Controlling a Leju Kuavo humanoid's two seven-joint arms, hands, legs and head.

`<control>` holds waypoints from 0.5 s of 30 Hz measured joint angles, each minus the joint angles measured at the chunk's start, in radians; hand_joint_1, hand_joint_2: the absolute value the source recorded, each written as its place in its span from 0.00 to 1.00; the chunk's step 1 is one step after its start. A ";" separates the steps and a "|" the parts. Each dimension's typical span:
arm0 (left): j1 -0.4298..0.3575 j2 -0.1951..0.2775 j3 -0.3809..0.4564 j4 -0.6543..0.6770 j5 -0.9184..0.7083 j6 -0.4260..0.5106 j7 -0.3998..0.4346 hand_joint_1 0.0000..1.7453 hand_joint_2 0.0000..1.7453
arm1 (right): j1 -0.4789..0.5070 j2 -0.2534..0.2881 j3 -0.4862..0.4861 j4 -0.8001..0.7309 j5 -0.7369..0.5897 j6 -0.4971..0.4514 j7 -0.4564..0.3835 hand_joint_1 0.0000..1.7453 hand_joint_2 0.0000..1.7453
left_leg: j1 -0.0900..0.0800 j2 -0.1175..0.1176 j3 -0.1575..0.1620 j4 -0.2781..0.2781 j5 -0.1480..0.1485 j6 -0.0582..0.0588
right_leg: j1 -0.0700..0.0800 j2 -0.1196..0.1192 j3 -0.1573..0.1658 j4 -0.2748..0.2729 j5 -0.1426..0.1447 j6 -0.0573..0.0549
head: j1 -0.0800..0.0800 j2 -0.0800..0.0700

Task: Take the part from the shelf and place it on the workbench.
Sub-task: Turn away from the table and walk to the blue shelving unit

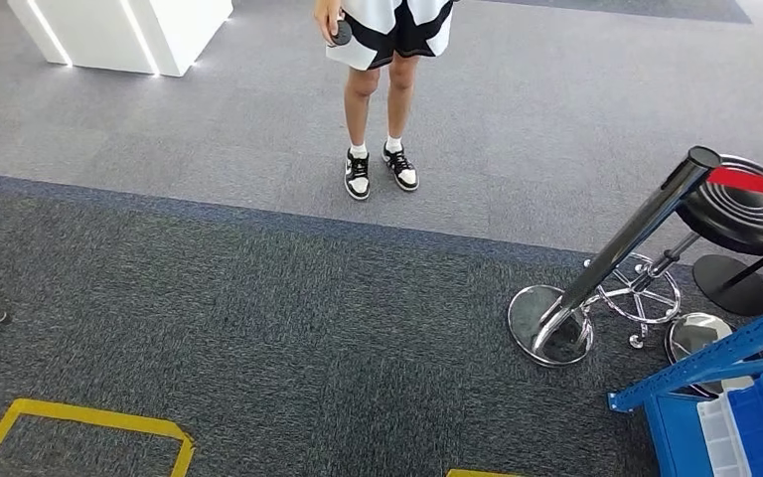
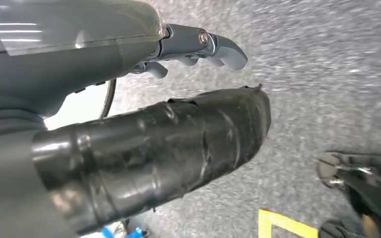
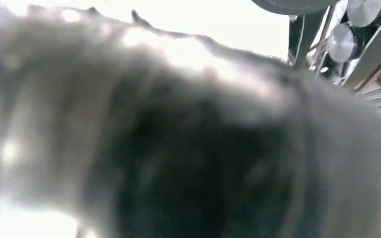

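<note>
We are near the blue shelf [image 1: 700, 370], our left hand [image 2: 198, 47] holds nothing, and our right hand is too blurry to tell.

From where I stand, no words, labels, brands or numbers can be read anywhere, neither on the carpet's yellow floor marking [image 1: 79, 427] nor on the blue shelf [image 1: 715, 397].

head view: evenly lit, sharp; soft shadows
left wrist view: carpet [image 2: 327, 74] smeared by motion blur
right wrist view: badly defocused; background blown out white
</note>
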 joint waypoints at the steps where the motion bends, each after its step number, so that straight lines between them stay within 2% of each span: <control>1: 0.000 -0.001 -0.002 -0.002 0.002 0.000 -0.011 0.00 0.00 | 0.004 0.000 0.012 0.003 -0.015 -0.008 0.007 0.00 0.00 | 0.000 0.006 0.004 0.001 -0.002 -0.003 | 0.000 -0.016 0.040 -0.077 0.031 -0.003 | 0.000 0.000; 2: -0.001 -0.001 -0.003 -0.003 0.008 0.000 -0.022 0.00 0.00 | 0.008 0.000 0.027 0.003 -0.030 -0.015 0.015 0.00 0.00 | -0.002 0.011 0.007 0.002 -0.005 -0.008 | 0.002 -0.030 0.074 -0.143 0.054 -0.006 | 0.000 0.000; 3: -0.002 -0.001 -0.004 -0.004 0.017 -0.001 -0.032 0.00 0.25 | 0.012 0.000 0.043 0.004 -0.046 -0.019 0.023 0.00 0.00 | -0.004 0.015 0.010 0.003 -0.008 -0.013 | 0.004 -0.040 0.096 -0.187 0.066 -0.009 | 0.000 0.000; 4: -0.003 -0.001 -0.002 -0.005 0.032 -0.001 -0.040 0.00 0.25 | 0.016 0.000 0.063 0.002 -0.062 -0.023 0.028 0.00 0.00 | -0.005 0.019 0.013 0.003 -0.011 -0.018 | 0.006 -0.045 0.104 -0.204 0.068 -0.013 | 0.000 0.000; 6: -0.009 -0.004 0.011 -0.006 0.074 0.005 -0.040 0.00 0.25 | 0.035 0.000 0.108 -0.013 -0.103 -0.027 0.026 0.00 0.00 | -0.006 0.026 0.020 0.002 -0.013 -0.028 | 0.008 -0.031 0.104 -0.206 0.070 -0.021 | 0.000 0.000; 7: -0.012 -0.007 0.021 -0.006 0.096 0.011 -0.030 0.00 0.00 | 0.049 0.000 0.137 -0.029 -0.128 -0.029 0.021 0.00 0.00 | -0.005 0.021 0.022 0.007 -0.019 -0.034 | 0.006 -0.025 0.105 -0.209 0.072 -0.027 | 0.000 0.000; 8: -0.013 -0.010 0.032 -0.007 0.117 0.018 -0.015 0.00 0.00 | 0.065 0.000 0.168 -0.049 -0.153 -0.028 0.015 0.00 0.00 | -0.003 0.009 0.017 0.024 -0.034 -0.038 | 0.003 -0.019 0.106 -0.213 0.076 -0.034 | -0.001 0.000; 10: -0.013 -0.017 0.051 -0.008 0.150 0.029 0.024 0.00 0.00 | 0.097 0.000 0.232 -0.094 -0.186 -0.026 0.001 0.00 0.00 | 0.001 -0.025 -0.027 0.123 -0.097 -0.045 | 0.001 -0.007 0.106 -0.217 0.080 -0.044 | -0.001 0.000; 11: -0.012 -0.019 0.062 -0.008 0.165 0.033 0.042 0.00 0.00 | 0.111 0.000 0.261 -0.117 -0.189 -0.029 -0.007 0.00 0.00 | 0.002 -0.036 -0.061 0.194 -0.132 -0.047 | 0.003 0.001 0.104 -0.217 0.080 -0.047 | -0.001 0.000; 12: -0.012 -0.021 0.073 -0.008 0.178 0.037 0.056 0.00 0.00 | 0.124 0.000 0.285 -0.139 -0.185 -0.033 -0.014 0.00 0.00 | 0.003 -0.041 -0.092 0.257 -0.155 -0.048 | 0.005 0.009 0.104 -0.217 0.080 -0.048 | -0.001 0.000; 13: -0.012 -0.023 0.084 -0.008 0.193 0.041 0.064 0.00 0.00 | 0.137 0.000 0.306 -0.160 -0.176 -0.039 -0.019 0.00 0.00 | 0.003 -0.042 -0.110 0.291 -0.158 -0.048 | 0.006 0.018 0.105 -0.216 0.079 -0.048 | -0.001 0.000; 14: -0.012 -0.025 0.097 -0.009 0.210 0.044 0.063 0.00 0.00 | 0.149 0.000 0.325 -0.180 -0.165 -0.045 -0.021 0.00 0.00 | 0.003 -0.043 -0.112 0.288 -0.140 -0.047 | 0.007 0.027 0.108 -0.216 0.078 -0.048 | -0.001 0.000; 15: -0.011 -0.027 0.110 -0.011 0.227 0.048 0.054 0.00 0.00 | 0.160 0.000 0.343 -0.199 -0.158 -0.051 -0.018 0.00 0.00 | 0.003 -0.046 -0.095 0.245 -0.103 -0.045 | 0.008 0.037 0.111 -0.215 0.077 -0.047 | -0.001 0.000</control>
